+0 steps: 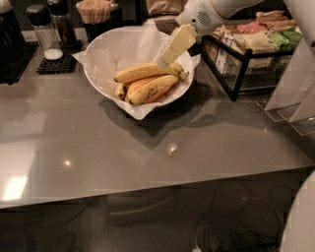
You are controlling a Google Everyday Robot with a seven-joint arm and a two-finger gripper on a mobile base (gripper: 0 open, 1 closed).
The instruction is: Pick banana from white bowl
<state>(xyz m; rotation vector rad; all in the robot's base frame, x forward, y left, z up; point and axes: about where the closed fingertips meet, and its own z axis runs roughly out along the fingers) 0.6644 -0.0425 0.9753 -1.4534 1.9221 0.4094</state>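
The white bowl (101, 59), lined with crinkled white paper, stands at the back middle of the grey counter. Three bananas lie in it. The plain yellow banana (140, 73) lies on top at the back, with its darker tip at the right. A speckled banana (153, 89) lies in front of it, and an orange-toned one (134, 86) is tucked between them. My gripper (165, 58) reaches down from the upper right. Its cream tip hangs just over the right part of the plain yellow banana, at or very near its surface. It holds nothing that I can see.
A black wire rack (231, 74) of packets stands right of the bowl, close to my arm. A clear acrylic stand (295, 93) is at the far right. A shaker (44, 32) on a black mat (56, 65) and a stick holder (96, 12) stand behind left.
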